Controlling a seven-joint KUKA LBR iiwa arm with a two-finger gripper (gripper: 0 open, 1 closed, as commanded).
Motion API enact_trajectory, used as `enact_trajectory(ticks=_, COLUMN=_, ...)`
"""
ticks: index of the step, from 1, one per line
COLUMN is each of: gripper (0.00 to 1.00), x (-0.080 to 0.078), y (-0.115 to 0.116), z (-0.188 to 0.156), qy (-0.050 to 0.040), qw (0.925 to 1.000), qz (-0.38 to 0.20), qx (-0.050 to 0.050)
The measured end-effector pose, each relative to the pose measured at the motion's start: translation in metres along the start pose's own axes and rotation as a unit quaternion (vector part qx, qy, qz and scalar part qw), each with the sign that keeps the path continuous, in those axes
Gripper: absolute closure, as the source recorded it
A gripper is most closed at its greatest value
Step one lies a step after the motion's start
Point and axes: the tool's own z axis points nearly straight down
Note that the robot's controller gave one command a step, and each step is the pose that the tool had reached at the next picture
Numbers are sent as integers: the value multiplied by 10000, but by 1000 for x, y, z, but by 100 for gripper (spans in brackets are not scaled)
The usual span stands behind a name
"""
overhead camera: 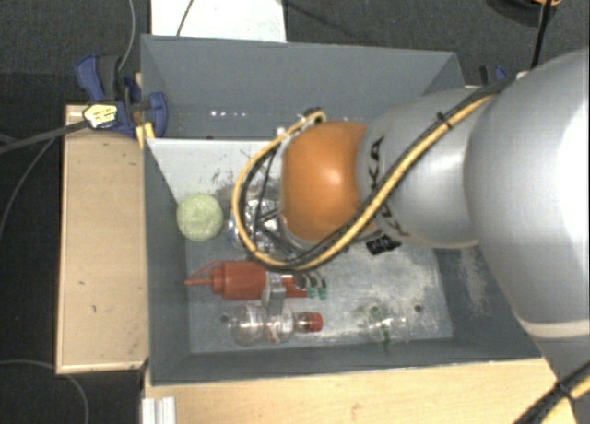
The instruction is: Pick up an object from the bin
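The arm reaches in from the right and fills much of my view. It is bent down steeply, so the wrist points almost straight at the floor of the bin. I judge that this pose is meant for a pick from above, since the things here lie flat and low.

The orange cover on the wrist sits over the middle of the bin, with the cables looped around its left side. Below it the jaws come down at the near-left part of the floor, but the wrist hides most of them. I cannot tell whether they are apart or together, or whether anything is clamped between them.

Directly under the wrist lies a red squeeze bottle. It is on its side with its nozzle pointing left and its right end tucked beneath the robot. That looks to me like the likeliest thing to be picked.

A pale green ball rests further back, near the left wall and apart from the bottle. Just in front of the red bottle lies a clear bottle with a red cap, also on its side. A small clear piece with green bits lies off to the right, well apart from the rest.
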Motion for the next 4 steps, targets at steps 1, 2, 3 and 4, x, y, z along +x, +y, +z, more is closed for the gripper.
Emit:
enact_trajectory(ticks=1, gripper=100, x=-6, y=-4, z=-61, qy=-24, qw=10000, qz=34, qx=-7)
enact_trajectory(ticks=2, gripper=100, x=-10, y=-16, z=-51, qy=-110, qw=9999, qz=31, qx=-27)
enact_trajectory(ticks=3, gripper=100, x=-32, y=-9, z=4, qy=-58, qw=10000, qz=-32, qx=-12)
enact_trajectory(ticks=4, gripper=100, x=-40, y=-6, z=-15, qy=-8, qw=9999, qz=-102, qx=-3)
